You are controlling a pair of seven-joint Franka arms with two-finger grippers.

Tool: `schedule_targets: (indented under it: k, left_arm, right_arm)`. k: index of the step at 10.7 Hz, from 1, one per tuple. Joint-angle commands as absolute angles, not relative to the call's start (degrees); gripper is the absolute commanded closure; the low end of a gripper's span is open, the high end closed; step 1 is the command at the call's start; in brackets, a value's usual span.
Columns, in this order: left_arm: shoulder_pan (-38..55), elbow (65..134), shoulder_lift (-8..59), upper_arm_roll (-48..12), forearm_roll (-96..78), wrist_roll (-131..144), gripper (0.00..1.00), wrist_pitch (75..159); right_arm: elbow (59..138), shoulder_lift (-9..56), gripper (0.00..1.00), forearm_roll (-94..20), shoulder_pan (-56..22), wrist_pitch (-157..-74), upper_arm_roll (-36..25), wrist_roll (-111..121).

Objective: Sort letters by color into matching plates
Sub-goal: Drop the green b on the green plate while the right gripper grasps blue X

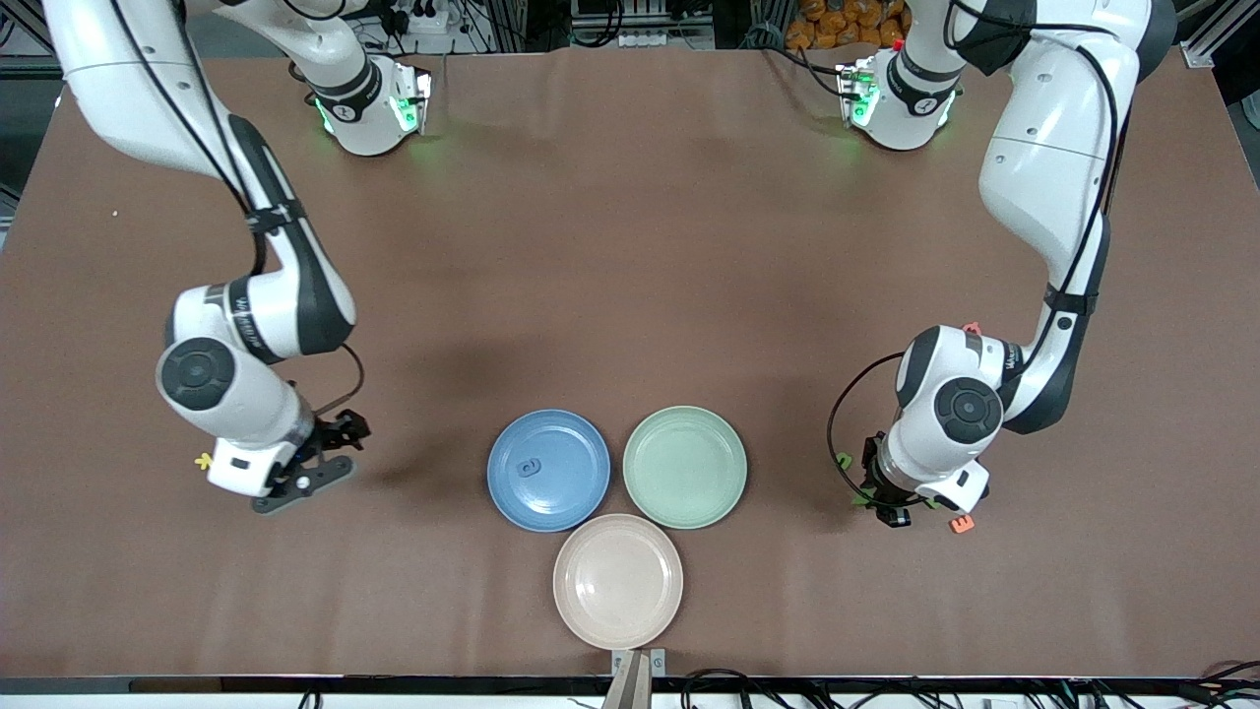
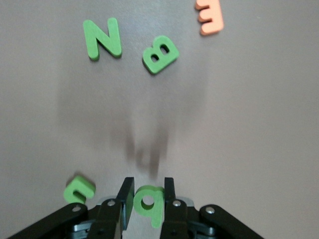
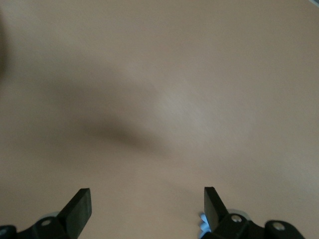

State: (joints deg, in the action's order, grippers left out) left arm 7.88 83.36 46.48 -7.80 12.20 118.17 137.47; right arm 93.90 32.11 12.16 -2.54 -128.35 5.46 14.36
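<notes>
A brown table [image 1: 630,246] fills nearly the whole front view, its covering faintly creased, soft shadows pooling near its middle; above the table's top edge stand metal frame rails [image 1: 1206,39], tangled black cables [image 1: 610,20] and a heap of orange objects [image 1: 837,20]; more cables [image 1: 787,684] trail along the table's lower edge.

Brown table [image 1: 630,246] carries blue plate [image 1: 548,471], green plate [image 1: 685,467], beige plate [image 1: 618,581], scattered foam letters [image 2: 160,55]
</notes>
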Motion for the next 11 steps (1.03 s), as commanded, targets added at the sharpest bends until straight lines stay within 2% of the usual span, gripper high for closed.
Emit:
schedule_targets:
  k: [1, 4, 8, 11]
  left_arm:
    - [11.67, 84.11, 43.60, -7.47, 13.71, 118.21, 1.00, 137.46]
    - [13.89, 83.41, 42.28, -11.49, 13.62, 118.47, 1.00, 137.46]
    - [13.97, 83.41, 37.37, -17.21, 13.45, 118.47, 1.00, 137.46]
    - [13.97, 83.50, 35.25, -20.30, 12.57, 119.00, 1.00, 137.46]
  right_arm:
    - [104.04, 25.50, 0.00, 8.55, 4.81, -134.09, 6.15, 21.32]
    - [111.25, 25.57, 0.00, 4.23, 11.76, -143.51, 6.15, 31.36]
    - [112.15, 28.47, 0.00, 0.97, 14.85, -144.14, 6.15, 37.70]
    - [114.07, 30.40, 0.00, 0.88, 14.50, -147.81, 6.06, 37.27]
